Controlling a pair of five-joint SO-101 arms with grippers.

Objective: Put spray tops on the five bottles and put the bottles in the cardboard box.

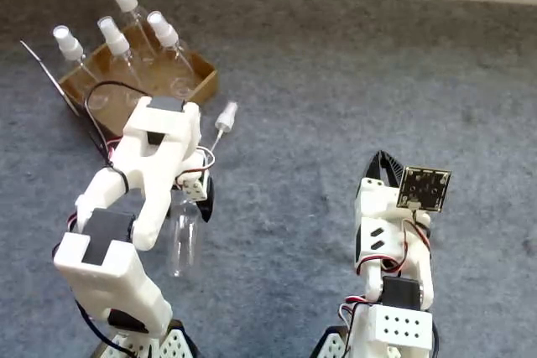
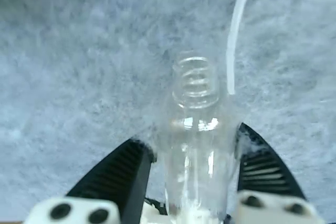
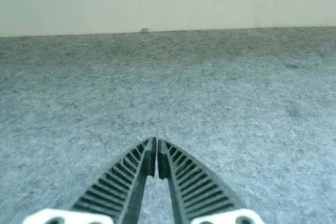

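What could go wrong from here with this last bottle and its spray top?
1. The clear bottle at the left gripper is round and lies on carpet; it might roll or slip when lifted.
2. The spray top lies loose beside it, thin tube near the open neck; a nudge could push it away.
3. The cardboard box already holds four capped bottles; a fifth could topple them.

Soft even light, perhaps overhead; faint shadows; small glints on bottle [image 2: 197,129].
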